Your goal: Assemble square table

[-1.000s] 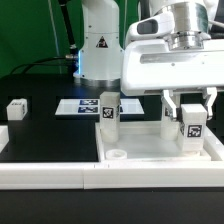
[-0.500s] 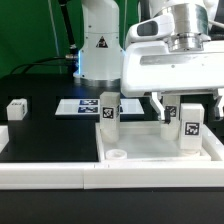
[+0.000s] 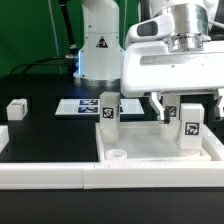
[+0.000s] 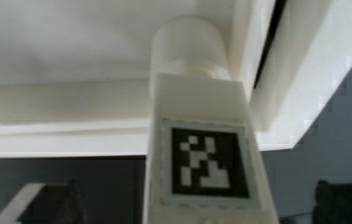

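Square table top: white slab with a raised rim, lying flat on the black table at the exterior view's right, just behind the long white border wall. One open round socket sits in its near corner on the exterior view's left. Tagged leg: upright on the slab at the near corner on the exterior view's right; the wrist view shows its far end meeting the slab by the rim, though how deeply it is seated cannot be told. Second leg: upright at the far corner on the exterior view's left. Third leg: partly hidden behind the gripper. Fourth leg: loose on the black table, well apart. Gripper: directly over the first leg, fingers spread wide on either side, touching nothing. Marker board: flat beyond the slab. Hazard, as a judgement: if the leg is only loosely seated, a finger brushing it on withdrawal could tilt or topple it, or nudge the slab.
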Action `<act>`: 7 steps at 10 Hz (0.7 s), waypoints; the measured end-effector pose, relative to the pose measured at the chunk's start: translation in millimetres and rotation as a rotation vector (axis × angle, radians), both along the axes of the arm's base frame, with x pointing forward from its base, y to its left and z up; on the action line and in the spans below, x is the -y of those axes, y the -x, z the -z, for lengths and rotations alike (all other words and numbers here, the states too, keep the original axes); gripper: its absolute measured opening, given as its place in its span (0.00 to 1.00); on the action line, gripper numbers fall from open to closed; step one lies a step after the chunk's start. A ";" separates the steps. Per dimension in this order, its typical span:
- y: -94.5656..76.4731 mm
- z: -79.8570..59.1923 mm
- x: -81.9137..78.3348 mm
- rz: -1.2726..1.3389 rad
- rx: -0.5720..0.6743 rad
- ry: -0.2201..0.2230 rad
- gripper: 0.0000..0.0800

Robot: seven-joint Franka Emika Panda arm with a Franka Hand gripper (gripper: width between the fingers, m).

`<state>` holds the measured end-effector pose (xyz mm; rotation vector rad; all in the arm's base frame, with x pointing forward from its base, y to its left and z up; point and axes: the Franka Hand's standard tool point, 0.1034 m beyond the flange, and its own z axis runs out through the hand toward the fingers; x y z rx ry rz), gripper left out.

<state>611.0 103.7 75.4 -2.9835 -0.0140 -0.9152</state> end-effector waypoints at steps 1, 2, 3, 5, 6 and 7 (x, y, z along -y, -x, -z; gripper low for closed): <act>1.5 1.6 -0.7 0.009 -0.037 -0.010 0.81; 1.3 -7.7 -3.3 0.028 -0.107 -0.038 0.81; 1.5 -16.5 -4.4 0.047 -0.176 -0.063 0.81; 7.8 -9.3 -2.2 0.093 -0.317 -0.098 0.81; 8.6 -9.5 -4.3 0.124 -0.455 -0.126 0.81; -1.8 -12.2 -5.0 0.133 -0.481 -0.133 0.81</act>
